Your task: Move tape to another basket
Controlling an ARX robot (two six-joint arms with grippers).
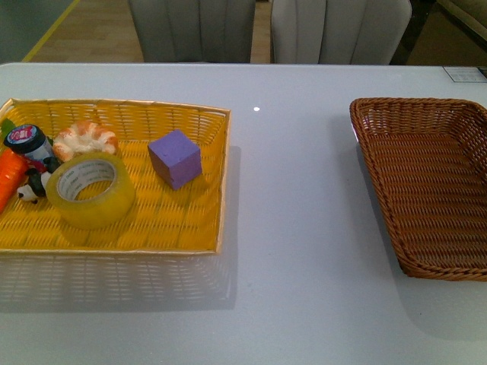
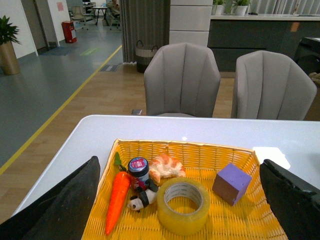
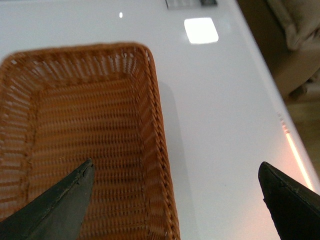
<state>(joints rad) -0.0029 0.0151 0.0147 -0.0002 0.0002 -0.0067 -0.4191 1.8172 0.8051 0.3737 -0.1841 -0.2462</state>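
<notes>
The tape [image 1: 90,190], a wide yellowish roll with a white core, lies in the yellow woven basket [image 1: 205,122] at the left of the table. It also shows in the left wrist view [image 2: 183,205]. My left gripper [image 2: 182,210] is open and hangs above the yellow basket, with the tape between its fingers in view. The dark brown wicker basket [image 1: 426,179] stands empty at the right. My right gripper [image 3: 175,210] is open above that basket's rim [image 3: 155,150]. Neither arm shows in the front view.
In the yellow basket with the tape are a purple cube [image 1: 175,158], a bread-like toy [image 1: 85,138], a small jar [image 1: 27,141], a toy panda [image 2: 141,199] and a carrot [image 2: 117,200]. Two grey chairs [image 2: 182,80] stand behind the white table [image 1: 289,228].
</notes>
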